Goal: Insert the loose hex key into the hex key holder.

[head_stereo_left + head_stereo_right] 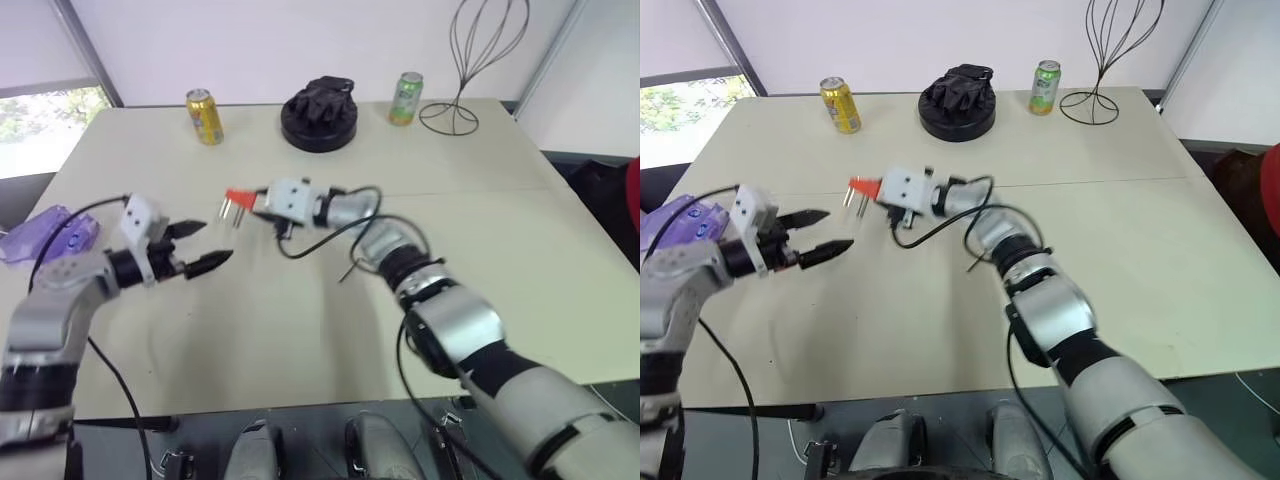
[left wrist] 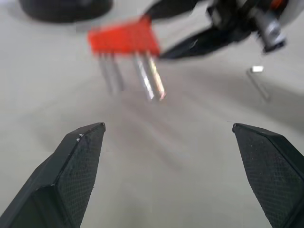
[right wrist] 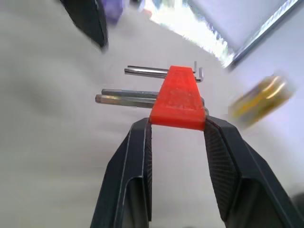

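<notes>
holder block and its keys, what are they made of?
Holder: looks like matte red-orange moulded plastic, with an even colour and no glare. Keys: likely bare steel, grey with bright highlights along the shafts. The right end effector clamps the block.

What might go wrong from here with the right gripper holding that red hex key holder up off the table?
1. The right gripper pinches the hex key holder only at one end of the red block, so it may pivot or slip out.
2. The loose hex key lies on the table, thin and flat, so the open left gripper may fail to pinch it.
3. The holder's keys hang toward the left gripper, so the two could collide.
</notes>
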Available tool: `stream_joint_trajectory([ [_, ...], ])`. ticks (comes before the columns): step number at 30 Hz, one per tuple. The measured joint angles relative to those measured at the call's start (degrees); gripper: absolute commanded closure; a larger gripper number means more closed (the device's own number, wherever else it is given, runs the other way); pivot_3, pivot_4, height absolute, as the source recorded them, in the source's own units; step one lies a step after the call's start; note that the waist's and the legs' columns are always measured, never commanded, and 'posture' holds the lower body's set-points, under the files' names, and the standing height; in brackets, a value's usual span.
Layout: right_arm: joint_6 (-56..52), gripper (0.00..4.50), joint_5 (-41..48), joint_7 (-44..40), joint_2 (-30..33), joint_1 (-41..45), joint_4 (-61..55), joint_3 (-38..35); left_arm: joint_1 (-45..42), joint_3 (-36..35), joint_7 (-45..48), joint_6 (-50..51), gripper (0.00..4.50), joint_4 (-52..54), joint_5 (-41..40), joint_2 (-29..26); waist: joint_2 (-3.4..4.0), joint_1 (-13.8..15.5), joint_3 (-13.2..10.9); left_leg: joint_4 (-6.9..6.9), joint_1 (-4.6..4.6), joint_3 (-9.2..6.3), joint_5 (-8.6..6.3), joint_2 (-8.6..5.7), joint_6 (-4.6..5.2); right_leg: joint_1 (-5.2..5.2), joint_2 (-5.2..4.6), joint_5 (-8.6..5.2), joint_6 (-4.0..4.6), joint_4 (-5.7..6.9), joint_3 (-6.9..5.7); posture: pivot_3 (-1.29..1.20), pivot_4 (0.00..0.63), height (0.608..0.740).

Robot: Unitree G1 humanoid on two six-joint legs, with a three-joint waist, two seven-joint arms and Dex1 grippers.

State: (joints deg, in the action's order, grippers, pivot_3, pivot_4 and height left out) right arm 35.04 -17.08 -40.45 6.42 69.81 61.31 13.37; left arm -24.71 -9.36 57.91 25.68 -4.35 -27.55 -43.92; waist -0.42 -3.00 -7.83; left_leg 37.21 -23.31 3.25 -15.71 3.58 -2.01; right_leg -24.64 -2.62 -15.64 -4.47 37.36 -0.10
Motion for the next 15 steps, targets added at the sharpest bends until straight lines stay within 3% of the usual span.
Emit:
stream_joint_trajectory([
  [4, 10.66, 3.50, -8.67, 3.81, 10.47, -0.61, -9.73, 5.34, -11.31, 2.37, 5.16, 0.38, 0.00, -8.40, -0.33, 1.96, -0.03, 0.45, 0.00, 0.03, -0.02, 0.04, 0.03, -0.02, -0.06, -0.01, 0.01, 0.00, 0.00, -0.04, 0.01, 0.00, 0.150, 0.740],
  [7, 16.35, 3.50, -18.71, 13.11, 17.28, -1.37, -12.48, 9.32, -18.90, 3.89, 9.41, 3.08, 0.00, -14.12, -1.49, 4.23, -0.04, 0.52, -0.02, 0.07, -0.03, 0.04, 0.07, -0.05, -0.10, -0.01, 0.01, 0.00, -0.01, -0.06, 0.02, 0.00, 0.150, 0.740],
  [11, 20.05, 3.50, -27.42, 24.51, 22.00, -1.44, -13.52, 12.12, -24.07, 7.05, 15.88, 6.66, 0.00, -17.51, -2.80, 7.10, -0.03, 0.19, -0.04, 0.06, -0.02, 0.07, 0.15, -0.03, -0.23, -0.09, 0.06, 0.00, 0.00, -0.03, 0.10, 0.00, 0.150, 0.740],
  [15, 20.63, 3.50, -29.69, 30.69, 23.96, -1.34, -13.84, 12.39, -28.27, 9.47, 19.47, 5.78, 0.00, -24.17, -1.48, 10.37, -0.04, -0.05, -0.06, 0.08, -0.02, 0.06, 0.20, 0.00, -0.29, -0.14, 0.10, 0.00, 0.00, -0.03, 0.10, 0.00, 0.150, 0.740],
])
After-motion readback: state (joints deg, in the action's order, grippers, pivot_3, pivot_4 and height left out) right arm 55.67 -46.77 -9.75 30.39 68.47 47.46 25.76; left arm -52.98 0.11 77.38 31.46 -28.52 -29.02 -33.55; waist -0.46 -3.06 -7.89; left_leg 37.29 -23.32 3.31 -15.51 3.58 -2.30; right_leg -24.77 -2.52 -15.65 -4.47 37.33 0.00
